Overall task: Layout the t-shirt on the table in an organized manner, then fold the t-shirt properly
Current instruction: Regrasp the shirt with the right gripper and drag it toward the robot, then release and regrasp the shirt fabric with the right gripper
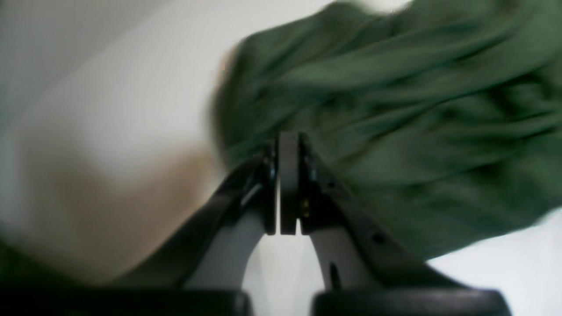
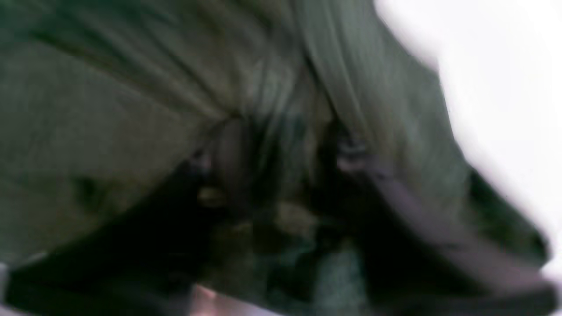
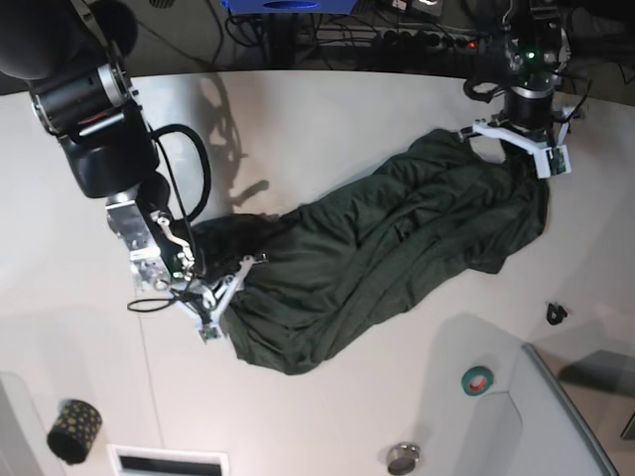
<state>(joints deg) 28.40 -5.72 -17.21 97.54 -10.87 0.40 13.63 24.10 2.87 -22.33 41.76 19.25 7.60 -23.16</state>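
Your left gripper (image 1: 288, 184) is pinched shut on the t-shirt (image 3: 377, 253) edge — your right gripper (image 2: 281, 162) seems half-closed around bunched cloth, though blur hides it.

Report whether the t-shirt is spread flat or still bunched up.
Bunched. The t-shirt lies stretched diagonally across the table in long rumpled folds, sleeves not laid out.

— What sort of place is this?
— A robotics lab or test bench, by the look of it. Two black robot arms (image 3: 94, 119) work over a broad white table (image 3: 327, 119).
— Anything else pointing that way?
— Behind the table's far edge runs a power strip (image 3: 422, 40) with tangled cables. A roll of green tape (image 3: 477, 380) and a small metal cap (image 3: 403, 458) lie loose on the tabletop.
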